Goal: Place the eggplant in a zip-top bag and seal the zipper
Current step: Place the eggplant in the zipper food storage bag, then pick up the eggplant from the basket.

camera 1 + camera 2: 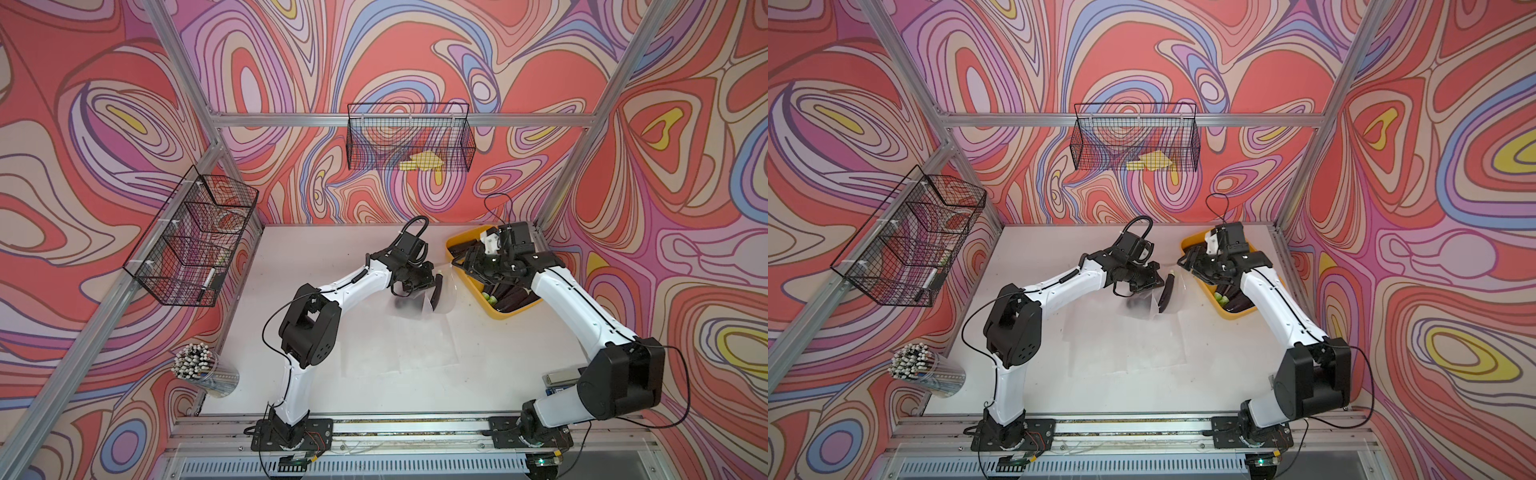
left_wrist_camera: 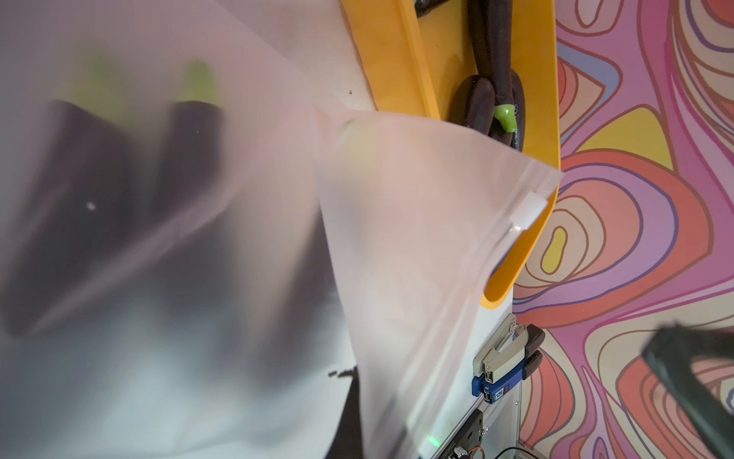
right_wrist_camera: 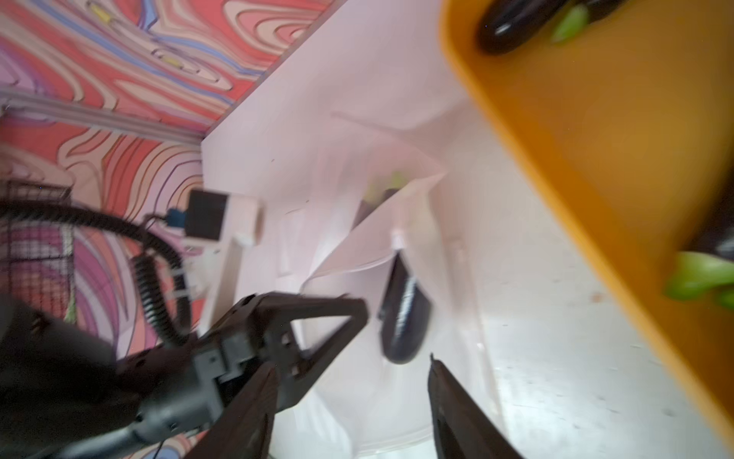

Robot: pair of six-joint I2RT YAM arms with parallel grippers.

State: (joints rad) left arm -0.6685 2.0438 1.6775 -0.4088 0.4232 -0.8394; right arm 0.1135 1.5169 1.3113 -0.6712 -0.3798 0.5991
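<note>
Left end effector (image 1: 1158, 286) clenches frosted plastic zip-top bag (image 2: 417, 238) holding dark purple eggplant (image 1: 1166, 296); released right end effector (image 3: 353, 363) likely zips next.

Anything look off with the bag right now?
Through the zip-top bag I see what look like two green-stemmed eggplants, not one, though the film may be doubling it. The bag is crumpled and its mouth looks unsealed, slider near one end.

Frosted bag (image 2: 417, 222) right up against the lens, filling most of the view. Through it, blurred, an eggplant (image 2: 186, 159): dark purple, green cap. The zipper slider (image 2: 526, 210) shows at the bag's edge, in front of the orange tray (image 2: 393, 59) with eggplants (image 2: 488, 59) lying inside.
</note>
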